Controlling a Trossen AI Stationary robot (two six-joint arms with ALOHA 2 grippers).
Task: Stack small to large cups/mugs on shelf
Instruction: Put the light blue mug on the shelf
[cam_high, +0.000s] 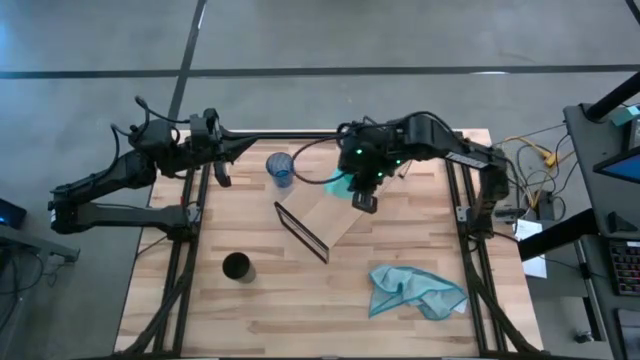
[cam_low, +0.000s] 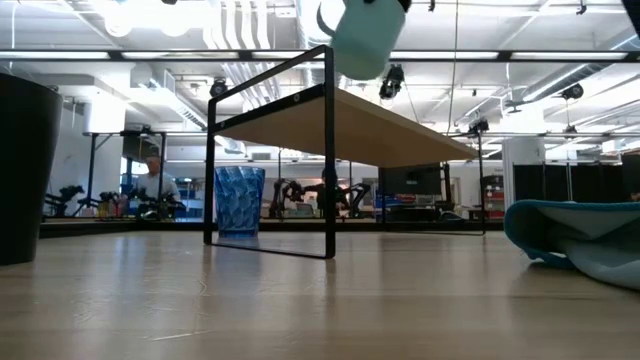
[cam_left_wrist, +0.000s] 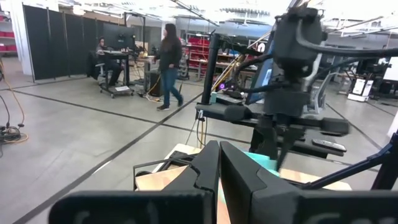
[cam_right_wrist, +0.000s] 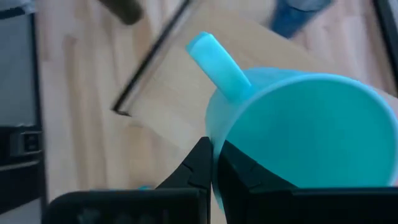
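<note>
High view first, operator: your right gripper (cam_high: 364, 196) hangs above the middle of the shelf (cam_high: 322, 219), over the middle of the table (cam_high: 300, 300), and it is pinching the teal mug (cam_high: 340, 183) by its rim. You can check that grip in the right wrist view, where the dark fingers (cam_right_wrist: 199, 171) come together on the wall of the mug (cam_right_wrist: 298, 134), one outside and one inside, with the open mouth toward the camera and the handle pointing away over the shelf plank (cam_right_wrist: 186, 93). In the low view you see the mug (cam_low: 362, 38) held in the air, clear of the plank (cam_low: 370, 125) and above its middle.

Your shelf lies at a slant across the table, its black wire frame end (cam_high: 300, 230) toward the near left. The blue tumbler (cam_high: 280, 168) stands upright on the table just beyond the shelf's far left side, apart from it. The black cup (cam_high: 237, 266) stands well apart, near the left edge. A teal cloth (cam_high: 415, 290) lies crumpled at the near right.

Your left gripper (cam_high: 222, 170) waits at the far left edge of the table; in the left wrist view its fingers (cam_left_wrist: 214, 165) are pressed together on nothing. People show in the room beyond.
</note>
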